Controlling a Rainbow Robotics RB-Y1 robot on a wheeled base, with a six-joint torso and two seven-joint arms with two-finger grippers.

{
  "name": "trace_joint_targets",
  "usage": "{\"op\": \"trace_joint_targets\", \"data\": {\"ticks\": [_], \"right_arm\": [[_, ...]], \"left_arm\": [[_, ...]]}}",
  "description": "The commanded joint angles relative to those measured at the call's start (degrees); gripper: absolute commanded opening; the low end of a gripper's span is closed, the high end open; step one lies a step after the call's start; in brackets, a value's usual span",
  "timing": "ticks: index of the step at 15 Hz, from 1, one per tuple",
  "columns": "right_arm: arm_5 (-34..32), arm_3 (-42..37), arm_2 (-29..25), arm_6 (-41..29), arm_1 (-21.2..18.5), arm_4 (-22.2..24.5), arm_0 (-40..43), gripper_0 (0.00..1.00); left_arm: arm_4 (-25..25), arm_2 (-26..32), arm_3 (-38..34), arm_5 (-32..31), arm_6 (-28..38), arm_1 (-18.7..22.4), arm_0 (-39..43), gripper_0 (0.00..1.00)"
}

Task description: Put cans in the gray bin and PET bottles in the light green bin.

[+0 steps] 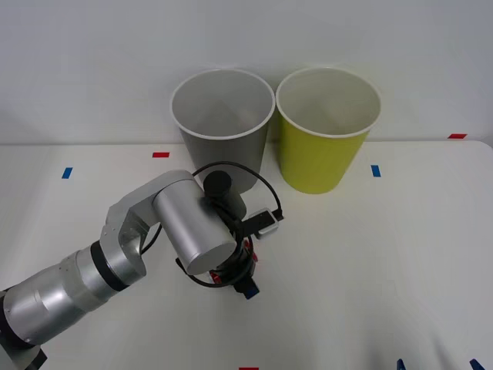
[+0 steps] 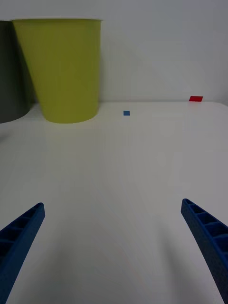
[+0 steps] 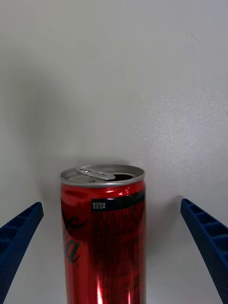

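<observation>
The red can (image 3: 102, 232) lies on its side on the white table (image 1: 370, 262), between the wide-spread blue fingers (image 3: 19, 237) of the left gripper (image 1: 245, 284), which touch nothing, so the grasp is not yet made. The gray bin (image 1: 223, 127) and the light green bin (image 1: 327, 131) stand side by side at the table's far edge, with no cans or bottles visible inside. The right gripper (image 2: 114, 247) waits over bare table, jaws wide and holding nothing; by my judgement, all of the sorting is left.
</observation>
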Motion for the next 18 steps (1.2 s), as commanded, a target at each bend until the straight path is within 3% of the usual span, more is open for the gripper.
{"op": "trace_joint_targets", "data": {"ticks": [1, 11, 12, 14, 15, 16, 18], "right_arm": [[0.0, 0.0, 0.0, 0.0, 0.0, 0.0, 0.0, 1.0], [0.0, 0.0, 0.0, 0.0, 0.0, 0.0, 0.0, 1.0], [0.0, 0.0, 0.0, 0.0, 0.0, 0.0, 0.0, 1.0], [0.0, 0.0, 0.0, 0.0, 0.0, 0.0, 0.0, 1.0], [0.0, 0.0, 0.0, 0.0, 0.0, 0.0, 0.0, 1.0], [0.0, 0.0, 0.0, 0.0, 0.0, 0.0, 0.0, 1.0], [0.0, 0.0, 0.0, 0.0, 0.0, 0.0, 0.0, 1.0]], "left_arm": [[0.34, 0.02, 0.04, 0.01, 0.03, -0.04, -0.01, 1.0], [0.08, -0.06, 1.62, -0.87, -0.41, -0.65, -0.62, 0.98], [0.08, 0.02, 1.62, -0.87, -0.41, -0.65, -0.53, 0.89], [0.08, 0.02, 1.62, -1.22, -0.5, -0.65, -0.53, 0.26], [0.08, 0.02, 1.54, -1.31, -0.67, -0.56, -0.53, 0.13], [0.08, -0.06, 1.62, -1.4, -0.85, -0.56, -0.53, 0.08], [0.16, 0.02, 1.62, -1.4, -1.03, -0.65, -0.53, 0.06]]}}
